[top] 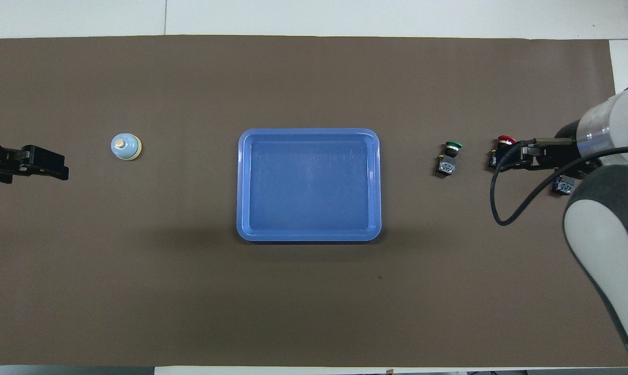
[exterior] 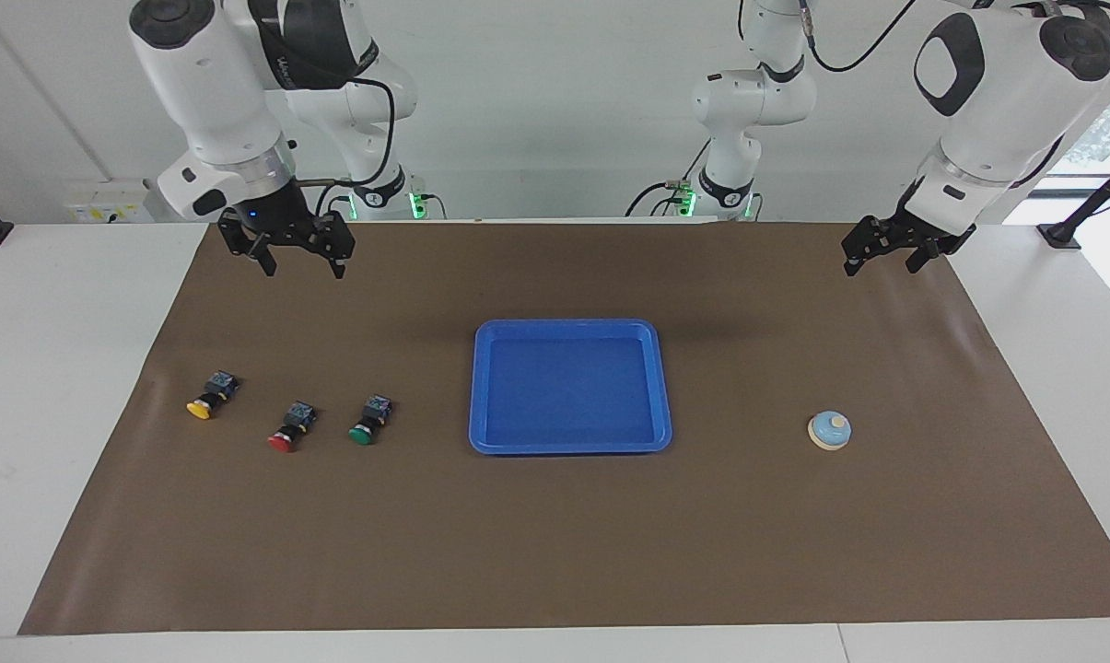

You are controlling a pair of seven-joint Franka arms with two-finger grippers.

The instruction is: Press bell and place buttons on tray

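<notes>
Right end effector (exterior: 302, 267) open; light-blue bell (exterior: 829, 431), cream knob.

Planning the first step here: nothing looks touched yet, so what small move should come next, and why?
Probably bring the open right pincer over a button and lower it to grasp: the buttons sit at that arm's end, the tray is empty, and neither pincer holds anything.

Overhead, the right tool (top: 504, 158) partly hides the red button (top: 505, 139) and yellow button (top: 565, 185).
</notes>
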